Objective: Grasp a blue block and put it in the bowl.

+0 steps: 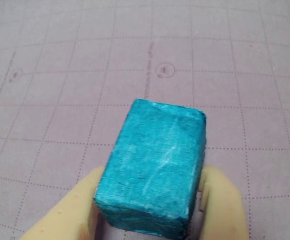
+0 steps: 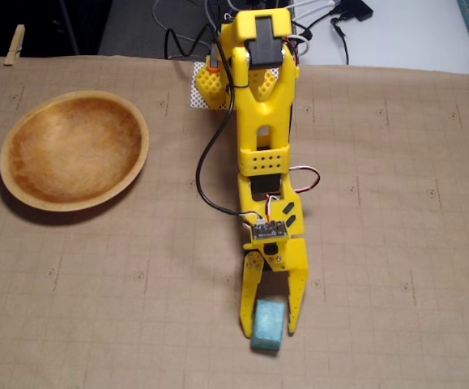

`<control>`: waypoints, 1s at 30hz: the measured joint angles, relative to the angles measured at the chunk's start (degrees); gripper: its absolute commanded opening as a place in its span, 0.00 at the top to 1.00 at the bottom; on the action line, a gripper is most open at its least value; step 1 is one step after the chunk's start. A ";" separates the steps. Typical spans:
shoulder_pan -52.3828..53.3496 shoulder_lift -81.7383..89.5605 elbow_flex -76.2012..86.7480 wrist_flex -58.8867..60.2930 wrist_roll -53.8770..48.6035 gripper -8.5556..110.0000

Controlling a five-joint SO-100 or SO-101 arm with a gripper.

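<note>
The blue block [image 1: 155, 165] is a teal rectangular block and sits between my yellow fingers in the wrist view. In the fixed view the block [image 2: 268, 326] is at the bottom centre of the mat. My gripper [image 2: 270, 328] is stretched toward the near edge with a finger against each side of the block, shut on it. The block seems to rest on the mat or just above it. The wooden bowl [image 2: 130, 166] is empty at the upper left, far from the gripper. The bowl is out of the wrist view.
A tan gridded mat [image 2: 396, 243] covers the table and is clipped at its far corners. The arm's base [image 2: 254, 49] and cables stand at the top centre. A black cable [image 2: 210, 174] loops along the arm on the image's left side.
</note>
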 measured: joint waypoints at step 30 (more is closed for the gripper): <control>1.41 8.53 7.47 0.00 0.00 0.95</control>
